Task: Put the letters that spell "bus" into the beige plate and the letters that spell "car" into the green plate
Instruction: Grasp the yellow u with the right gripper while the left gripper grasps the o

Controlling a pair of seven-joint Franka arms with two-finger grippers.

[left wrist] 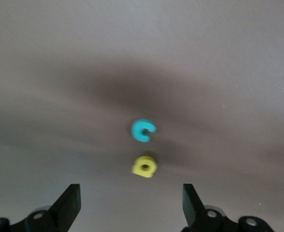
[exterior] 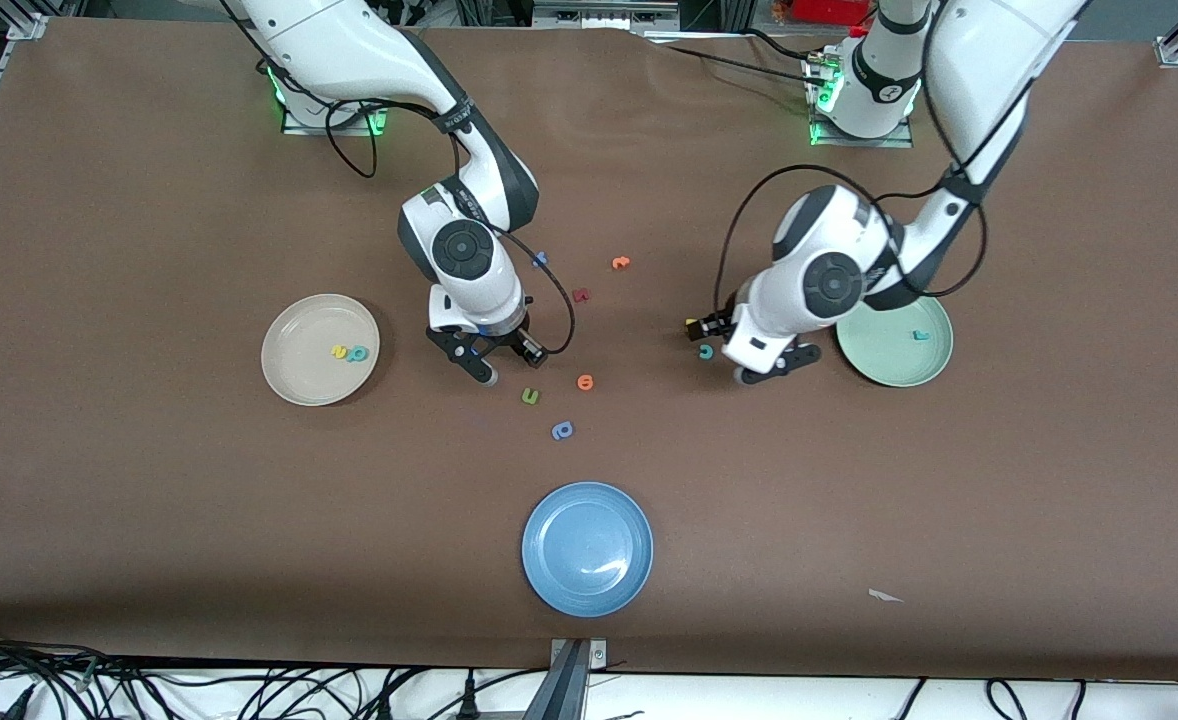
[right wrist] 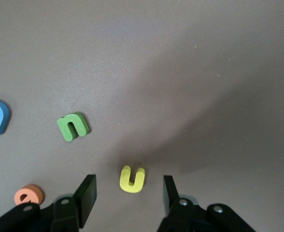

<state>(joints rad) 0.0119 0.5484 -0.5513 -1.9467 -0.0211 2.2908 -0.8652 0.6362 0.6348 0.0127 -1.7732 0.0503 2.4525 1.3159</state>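
1. Three plates sit on the table (exterior: 149, 520): the beige plate (exterior: 294, 375) toward the right arm's end, the green plate (exterior: 924, 365) toward the left arm's end, and a blue plate (exterior: 587, 548) nearest the front camera.
2. The beige plate holds two letters, a yellow one (exterior: 340, 351) and a teal one (exterior: 356, 353), touching. The green plate holds one thin teal letter (exterior: 918, 335).
3. Loose on the table between the arms: a green letter (exterior: 530, 397), an orange letter (exterior: 585, 382), a blue rounded letter (exterior: 562, 431), a second orange letter (exterior: 620, 262), a dark red letter (exterior: 580, 295) and a small blue letter (exterior: 539, 259).
4. The right pincer (right wrist: 130, 193) is low over the table, jaws partly open, empty, straddling a yellow "u" (right wrist: 132, 179) without touching it.
5. The left pincer (left wrist: 131, 203) hangs beside the green plate, jaws wide, empty; a teal "c" (left wrist: 143, 130) and a yellow "a" (left wrist: 144, 166) lie just apart before it.
6. No readable writing shows beyond the letters themselves.
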